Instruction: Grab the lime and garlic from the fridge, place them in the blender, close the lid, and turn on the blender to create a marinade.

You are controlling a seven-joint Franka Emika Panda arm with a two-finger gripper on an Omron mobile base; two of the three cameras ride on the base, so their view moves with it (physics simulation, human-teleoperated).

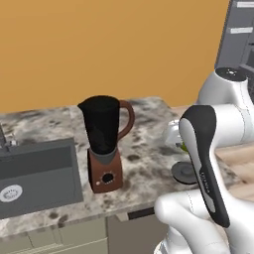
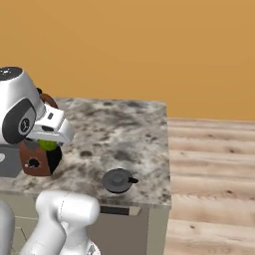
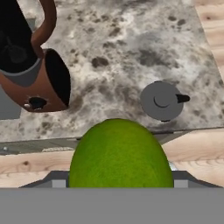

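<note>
My gripper (image 2: 50, 141) is shut on the lime (image 3: 120, 157), a yellow-green fruit that bulks large at the bottom of the hand view. It hangs above the counter's front edge, to the right of the blender (image 1: 104, 144). The blender has a black jar, open at the top, with a brown handle on a reddish-brown base with a black knob. The lid (image 3: 161, 100), a dark grey disc with a small knob, lies flat on the counter near its front right corner. A sliver of the lime (image 1: 183, 147) shows behind my arm. The fridge (image 1: 237, 34) stands at the far right. The garlic is out of view.
The speckled stone counter (image 2: 129, 129) ends at the right over a wooden floor (image 2: 209, 164). A dark sink (image 1: 34, 173) is set into the counter left of the blender. An orange wall backs the counter.
</note>
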